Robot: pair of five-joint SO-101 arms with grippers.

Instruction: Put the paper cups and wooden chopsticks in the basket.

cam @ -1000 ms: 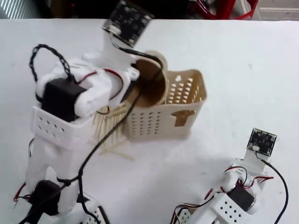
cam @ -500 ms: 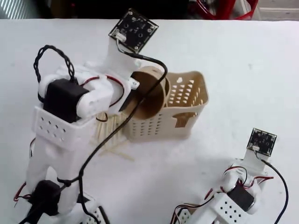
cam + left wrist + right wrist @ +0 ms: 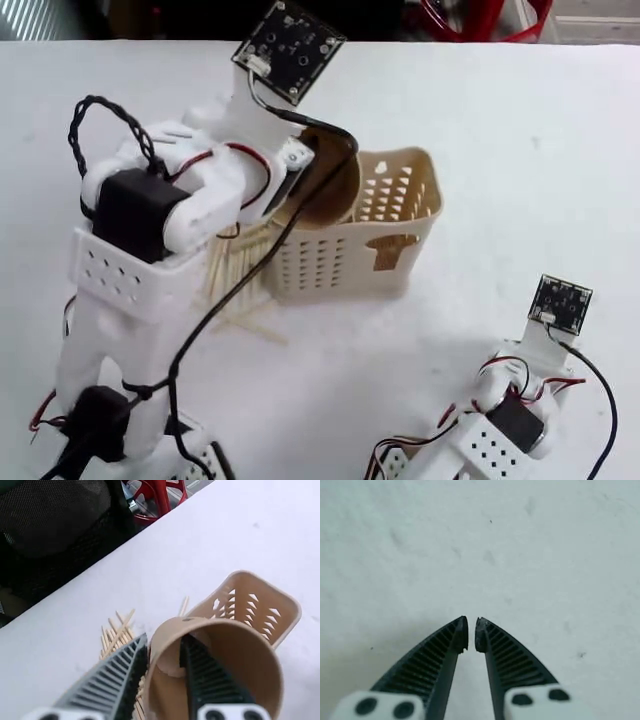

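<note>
My left gripper (image 3: 164, 642) is shut on the rim of a brown paper cup (image 3: 235, 665), one finger inside it and one outside. From above, the cup (image 3: 335, 195) hangs tilted over the left end of the beige perforated basket (image 3: 400, 240), its mouth turned toward the arm. The left gripper (image 3: 298, 185) sits just left of the cup. A loose heap of wooden chopsticks (image 3: 235, 290) lies on the table against the basket's left side, partly under the left arm; the chopsticks (image 3: 115, 635) also spread out beyond the fingers. My right gripper (image 3: 471, 630) is shut over bare table.
The right arm (image 3: 515, 415) rests at the front right corner, well away from the basket. The basket (image 3: 265, 610) stands beyond the cup. Black chair legs and red tubing line the table's far edge. White table lies open to the right of the basket.
The left gripper dipped the cup toward the basket's left end, then lifted it slightly and shifted right. The basket shifted a little. The right arm has not moved.
</note>
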